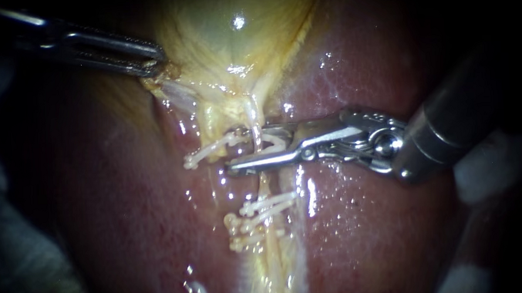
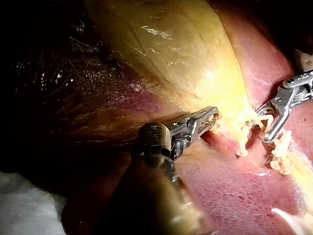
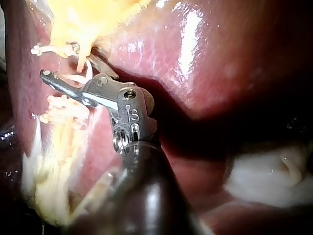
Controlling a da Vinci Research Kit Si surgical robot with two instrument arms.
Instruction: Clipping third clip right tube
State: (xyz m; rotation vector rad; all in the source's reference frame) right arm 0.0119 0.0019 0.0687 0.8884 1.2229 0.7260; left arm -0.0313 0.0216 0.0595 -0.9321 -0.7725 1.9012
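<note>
The yellow gallbladder [image 1: 232,36] narrows into a pale tube [image 1: 252,114] that runs down over the red liver [image 1: 370,230]. My right instrument [image 1: 234,149] comes in from the right. Its jaws stand open astride that tube, with a white clip [image 1: 275,141] lying between them. Another white clip [image 1: 205,153] sticks out to the left at the same level. Several more clips [image 1: 269,204] sit lower on the strand. My left instrument [image 1: 152,66] comes in from the upper left, shut on the gallbladder's lower edge. The right wrist view shows the open jaws [image 3: 68,63] around the tube [image 3: 82,63].
White gauze [image 1: 485,172] lies beyond the liver's right edge, behind the right shaft. It also shows in the right wrist view as gauze [image 3: 264,181]. Wet, shiny liver surrounds the strand on both sides.
</note>
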